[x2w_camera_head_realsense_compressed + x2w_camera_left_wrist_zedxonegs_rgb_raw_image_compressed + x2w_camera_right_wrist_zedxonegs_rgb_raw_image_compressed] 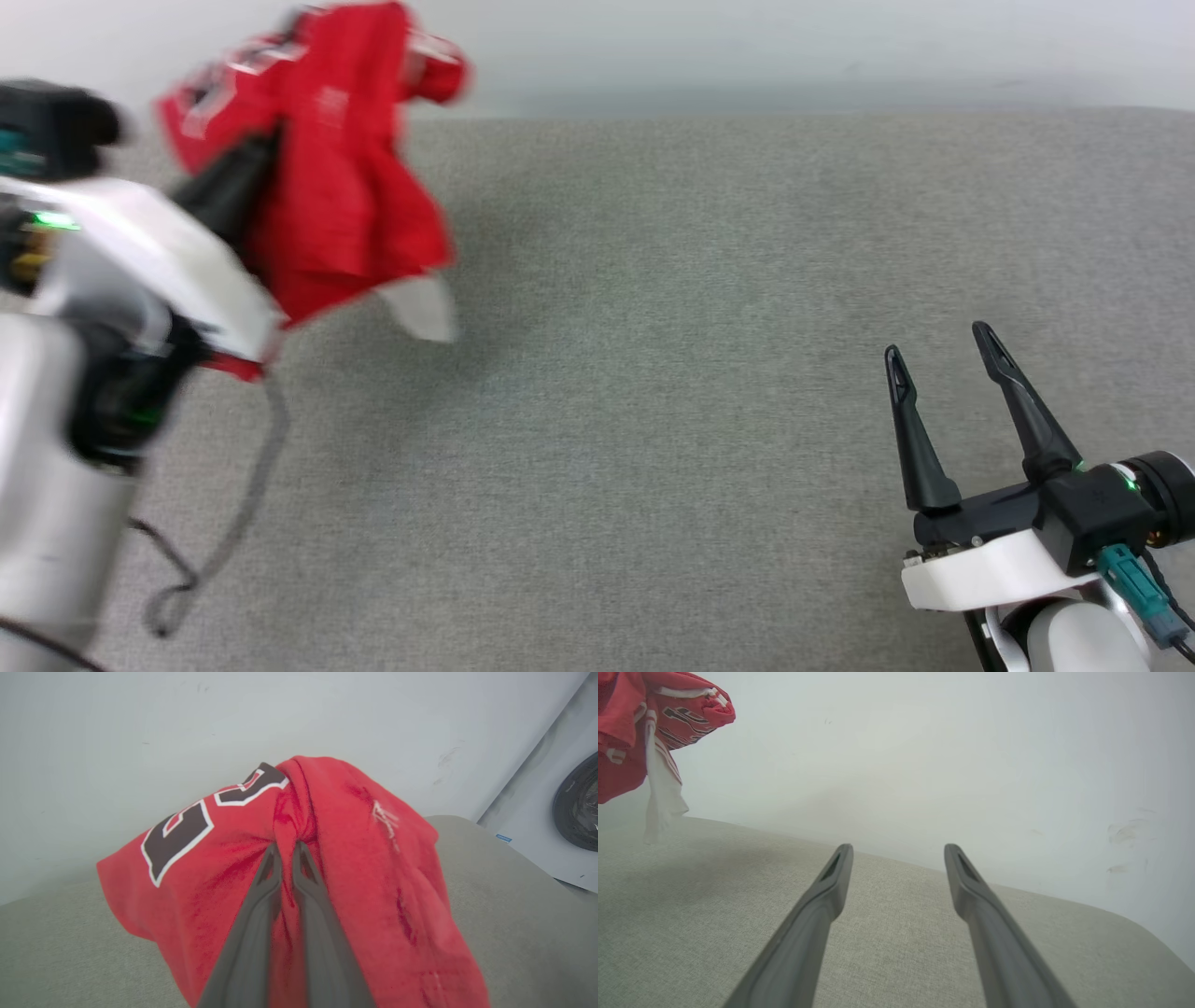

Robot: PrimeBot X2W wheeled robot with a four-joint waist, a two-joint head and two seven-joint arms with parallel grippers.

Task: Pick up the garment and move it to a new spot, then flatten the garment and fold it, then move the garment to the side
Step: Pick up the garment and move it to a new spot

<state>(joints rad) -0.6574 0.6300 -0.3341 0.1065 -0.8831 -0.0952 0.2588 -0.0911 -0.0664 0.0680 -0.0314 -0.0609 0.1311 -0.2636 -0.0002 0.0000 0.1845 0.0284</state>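
Surface (653,420) is grey fabric; right pincer (937,341) low at R over it, fingers wide apart, empty. Farther L, left pincer (287,845) clamped on red "23" jersey T-shirt (345,187), bunched, held above surface nr pale wall (794,47).

Left gripper (260,154), blurred, apparently clamps garment (345,205) aloft; right gripper (937,342) spread.

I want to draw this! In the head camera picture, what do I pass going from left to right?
left arm → shirt → right gripper
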